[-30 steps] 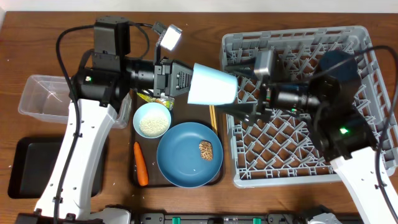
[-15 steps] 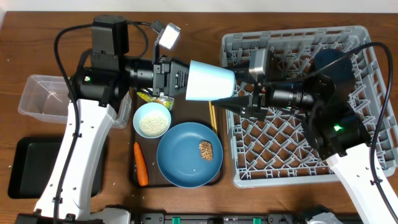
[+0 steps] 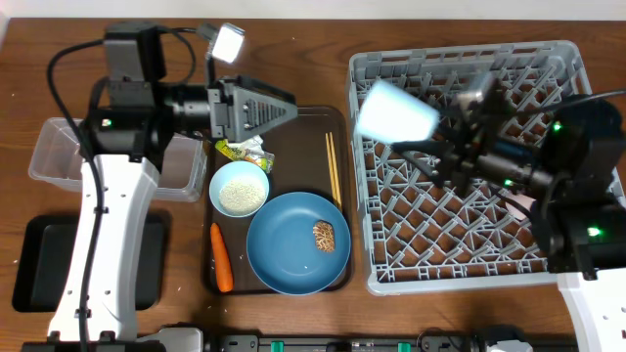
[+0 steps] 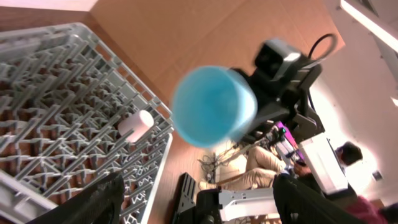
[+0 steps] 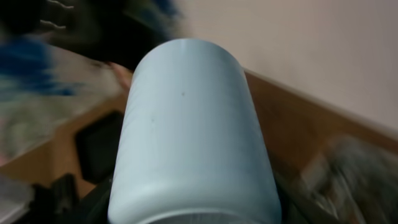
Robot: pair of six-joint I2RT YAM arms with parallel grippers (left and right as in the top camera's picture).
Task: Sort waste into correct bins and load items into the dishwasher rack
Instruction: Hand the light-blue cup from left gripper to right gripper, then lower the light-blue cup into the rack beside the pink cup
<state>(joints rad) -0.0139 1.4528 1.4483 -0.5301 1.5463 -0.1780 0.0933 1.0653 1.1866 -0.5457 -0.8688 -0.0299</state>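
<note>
Light-blue cup [image 3: 394, 110] is hanging on its side above the far left part of the grey dishwasher rack [image 3: 460, 282], pinched in the right pincer [image 3: 411, 132]. The left pincer [image 3: 279, 108] is hovering spread and empty over the far end of the brown serving tray [image 3: 313, 117]. A pale pink cup [image 4: 135, 122] is lying among the pegs, so racking looks barely begun. The blue plate [image 3: 284, 264] with its brown lump [image 3: 324, 237], the white bowl [image 3: 216, 176] of rice [image 3: 240, 193], the chopsticks [image 3: 334, 168], the carrot [image 3: 222, 259] and the wrapper [image 3: 245, 150] are all waiting on that tray. The clear tub [image 3: 59, 147] and black tray [image 3: 39, 259] are sitting at the bench's [image 3: 293, 39] left edge, with nothing seen in them and the left arm partly covering both.
</note>
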